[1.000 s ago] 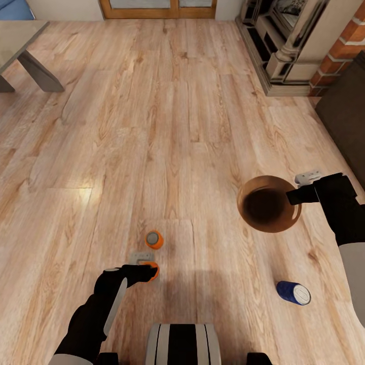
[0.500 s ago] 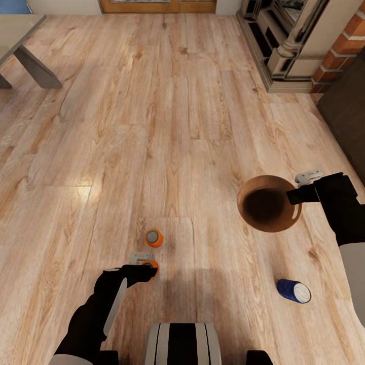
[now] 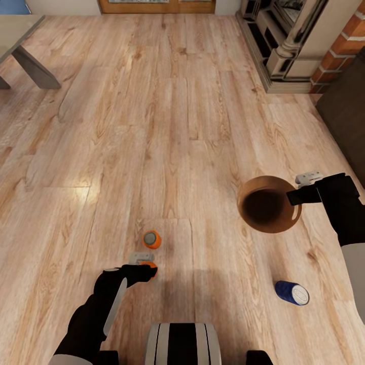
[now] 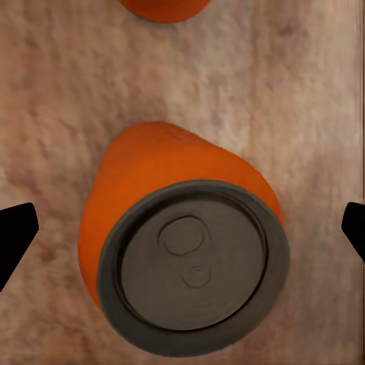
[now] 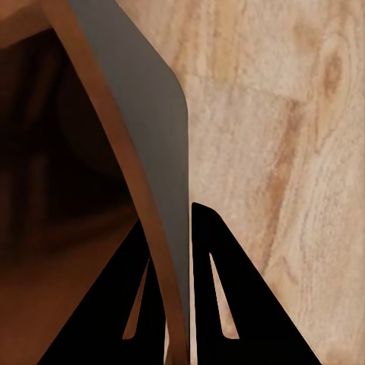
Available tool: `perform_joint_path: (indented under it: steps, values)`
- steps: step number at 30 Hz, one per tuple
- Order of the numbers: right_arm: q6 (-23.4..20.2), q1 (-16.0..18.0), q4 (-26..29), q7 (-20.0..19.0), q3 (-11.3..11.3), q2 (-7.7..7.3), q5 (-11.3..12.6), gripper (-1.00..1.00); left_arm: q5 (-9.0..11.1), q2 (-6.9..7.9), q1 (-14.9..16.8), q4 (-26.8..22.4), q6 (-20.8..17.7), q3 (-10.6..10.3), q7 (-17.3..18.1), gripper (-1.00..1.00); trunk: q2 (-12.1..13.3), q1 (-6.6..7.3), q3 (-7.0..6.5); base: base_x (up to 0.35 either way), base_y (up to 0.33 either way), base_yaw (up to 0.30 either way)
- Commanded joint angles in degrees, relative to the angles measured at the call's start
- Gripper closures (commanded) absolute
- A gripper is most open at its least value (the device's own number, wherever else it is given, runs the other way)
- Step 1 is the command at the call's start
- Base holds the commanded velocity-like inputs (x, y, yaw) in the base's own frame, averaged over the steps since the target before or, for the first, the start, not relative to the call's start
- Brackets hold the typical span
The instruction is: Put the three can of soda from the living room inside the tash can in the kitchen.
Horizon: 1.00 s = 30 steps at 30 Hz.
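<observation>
One orange soda can stands upright on the wood floor. Just nearer to me is a second orange can, with my left gripper directly above it. In the left wrist view this can sits between the two wide-apart fingertips of the open gripper, untouched. The blue can stands upright at the lower right. My right gripper is shut on the rim of the copper-brown trash can. In the right wrist view its fingers pinch the bin's wall.
A grey low table stands at the far left. The brick fireplace and a dark low cabinet line the right side. My own base shows at the bottom centre. Open wood floor stretches ahead.
The whole picture has shifted slightly, so the camera moved a little. Both arms keep the same posture, and the cans and the bin stay put.
</observation>
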<state>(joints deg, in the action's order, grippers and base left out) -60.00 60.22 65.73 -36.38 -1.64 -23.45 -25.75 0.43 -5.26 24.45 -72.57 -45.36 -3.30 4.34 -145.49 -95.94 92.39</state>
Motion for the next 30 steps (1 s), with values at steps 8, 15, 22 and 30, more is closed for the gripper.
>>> perform_joint_path:
  steps: [8,15,22,30]
  values:
    - [0.00,-0.02,-0.04,0.70,-0.19,0.77,-1.36,1.00,0.09,-0.01,-0.01,-0.02,0.01,-0.04,0.00,-1.00,0.02,-0.05,0.02,0.011,-0.016,0.000]
    - [0.00,-0.02,-0.07,0.70,-0.70,0.78,-1.40,1.00,0.10,-0.02,-0.01,-0.03,0.00,-0.04,-0.03,-1.00,-0.04,-0.15,0.90,0.001,-0.001,0.000]
    - [0.00,-0.07,-0.08,0.70,-0.83,0.78,-1.40,1.00,0.10,-0.02,-0.01,-0.08,0.00,-0.04,-0.01,-1.00,-0.08,-0.23,1.57,0.000,0.000,0.000]
    - [0.00,-0.10,-0.08,0.70,-0.84,0.75,-1.49,1.00,0.10,-0.01,-0.19,-0.35,0.23,-0.04,0.02,1.00,-0.08,-0.23,1.57,0.000,0.000,0.000]
